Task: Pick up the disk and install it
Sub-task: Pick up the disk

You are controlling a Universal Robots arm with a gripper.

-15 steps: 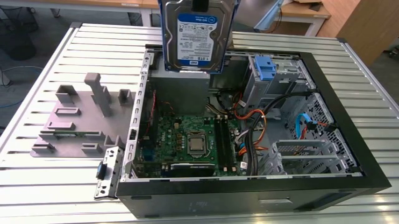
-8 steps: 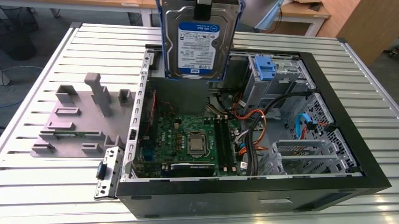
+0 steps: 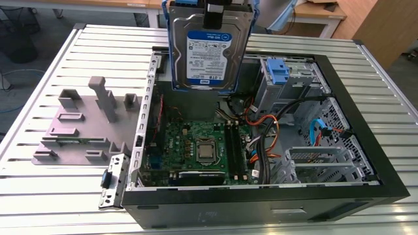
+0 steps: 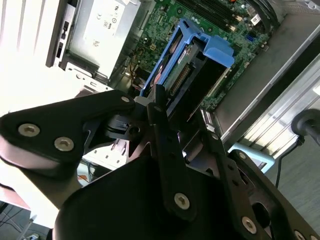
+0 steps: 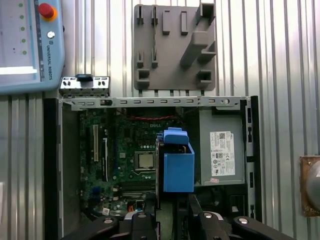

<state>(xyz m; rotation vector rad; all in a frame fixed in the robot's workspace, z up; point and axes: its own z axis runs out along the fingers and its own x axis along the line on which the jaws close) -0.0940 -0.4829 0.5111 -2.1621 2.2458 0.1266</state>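
The disk (image 3: 209, 51), a metal drive with a white-and-blue label and blue carrier rails, hangs upright above the far side of the open computer case (image 3: 365, 122). My gripper (image 3: 214, 12) is shut on its upper end. In the second wrist view the two dark fingers (image 4: 161, 127) clamp the disk (image 4: 192, 70) from both sides, with the motherboard beyond it. In the first wrist view the disk (image 5: 177, 167) appears end-on as a blue block over the case interior, just ahead of my gripper (image 5: 171, 204).
The case holds a green motherboard (image 3: 196, 147), a grey power-supply box (image 5: 222, 152), cables and a drive bay with a bare blue bracket (image 3: 277, 71). A grey fixture plate (image 3: 78, 127) lies at the exterior view's left. A teach pendant (image 5: 27, 45) rests on the slatted table.
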